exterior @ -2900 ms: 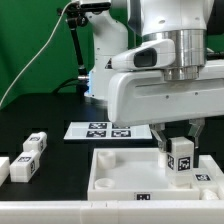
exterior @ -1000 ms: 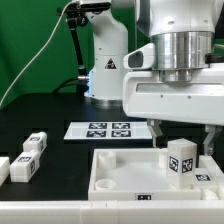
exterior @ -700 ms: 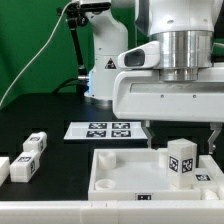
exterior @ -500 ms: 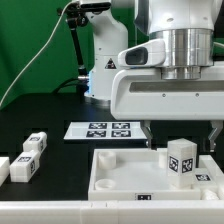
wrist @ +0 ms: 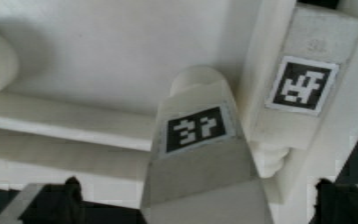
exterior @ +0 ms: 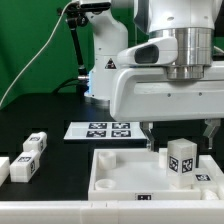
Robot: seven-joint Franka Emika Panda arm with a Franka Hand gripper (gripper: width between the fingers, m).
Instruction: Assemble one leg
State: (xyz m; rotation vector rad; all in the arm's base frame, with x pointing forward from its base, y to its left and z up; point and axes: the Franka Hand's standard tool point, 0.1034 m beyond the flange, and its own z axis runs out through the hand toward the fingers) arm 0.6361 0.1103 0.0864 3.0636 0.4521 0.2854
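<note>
Leg (exterior: pixel 181 160) stands upright in the white panel's (exterior: pixel 115 170) corner, right beneath my claw (exterior: pixel 178 128), long axis vertical; my fingers are spread wide either side, gripping nothing.

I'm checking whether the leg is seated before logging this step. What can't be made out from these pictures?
- Leg base: exterior view, hidden behind the panel rim, so seating is unclear.
- Claw: exterior view, fingers covered only at the top by the arm's housing; the exterior view's right finger cut by the edge.
- Wrist view: fingertips barely enter the frame, dark and blurred.
- Spare legs: tags too small to read.
</note>
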